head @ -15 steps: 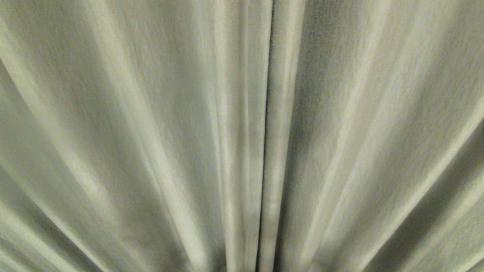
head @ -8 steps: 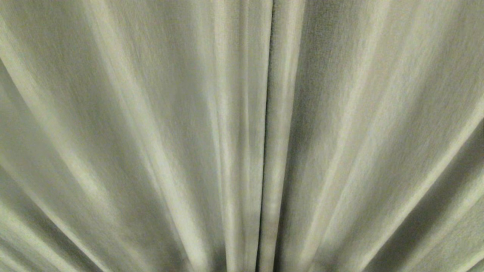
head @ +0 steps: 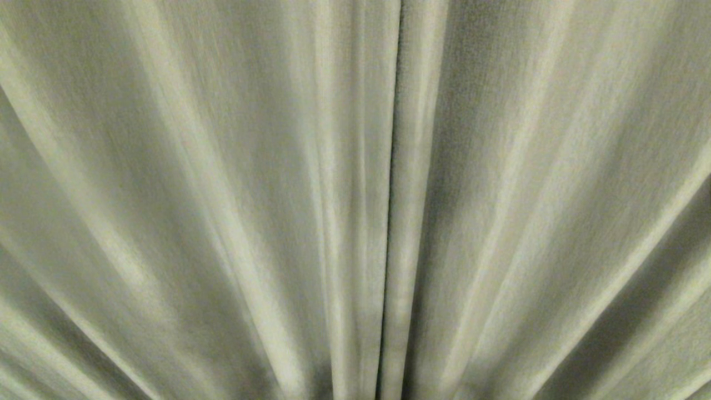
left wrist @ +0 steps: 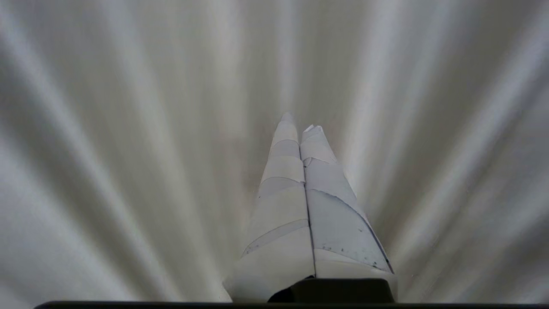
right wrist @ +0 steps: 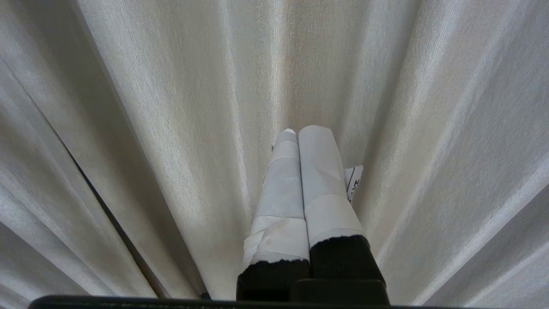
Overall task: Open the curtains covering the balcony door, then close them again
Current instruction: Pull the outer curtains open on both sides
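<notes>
Small white tag (right wrist: 354, 182) bearing dark pen marks.
Seen only from the right wrist; marks too small to read.

On your left gripper (left wrist: 299, 121) you see two long tapering fingers (left wrist: 281, 189) wrapped from base to tip in overlapping bands of white tape, with a few dark specks and a thin dark line along the wider one, rising from a black block at the base. Your right gripper (right wrist: 303, 130) has the same pair of tapering fingers (right wrist: 281, 193), white tape covering the outer part and bare black bodies showing below its ragged lower edge. A loose white tape tab (right wrist: 354, 182) with a dark pen mark sticks out from the side of one right finger.
</notes>
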Controlling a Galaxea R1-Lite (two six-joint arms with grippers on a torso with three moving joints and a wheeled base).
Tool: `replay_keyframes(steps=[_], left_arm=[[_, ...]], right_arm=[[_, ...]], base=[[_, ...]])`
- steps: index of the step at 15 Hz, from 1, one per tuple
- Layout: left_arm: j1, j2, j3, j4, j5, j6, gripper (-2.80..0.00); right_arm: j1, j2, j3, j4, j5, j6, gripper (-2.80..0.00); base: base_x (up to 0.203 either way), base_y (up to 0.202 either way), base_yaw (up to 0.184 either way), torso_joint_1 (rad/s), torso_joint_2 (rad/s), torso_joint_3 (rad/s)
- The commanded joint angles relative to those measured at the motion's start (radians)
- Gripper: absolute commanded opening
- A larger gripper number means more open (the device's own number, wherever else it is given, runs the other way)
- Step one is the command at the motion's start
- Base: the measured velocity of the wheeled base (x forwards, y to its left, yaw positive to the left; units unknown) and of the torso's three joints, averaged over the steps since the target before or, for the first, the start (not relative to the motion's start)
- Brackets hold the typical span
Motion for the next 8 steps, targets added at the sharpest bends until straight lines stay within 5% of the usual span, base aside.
replay_keyframes(steps=[1, 5, 8], left_arm=[[0.001, 0.031, -0.091, 0.054, -0.073, -0.024, -2.8], [-0.031, 0.298, -0.272, 0.063, -0.193, -0.051, -2.8], [-0.154, 0.548, -0.472, 0.02, -0.261, -0.072, -2.8]], right_arm=[[0.0, 0.0, 0.0, 0.0, 0.0, 0.0, -2.8], [0.0, 0.0, 0.0, 0.0, 0.0, 0.0, -2.8], [0.0, 0.0, 0.0, 0.0, 0.001, 0.0, -2.8]], base=[[0.0, 0.0, 0.0, 0.0, 0.0, 0.0], [0.0, 0.0, 0.0, 0.0, 0.0, 0.0], [0.0, 0.0, 0.0, 0.0, 0.0, 0.0]])
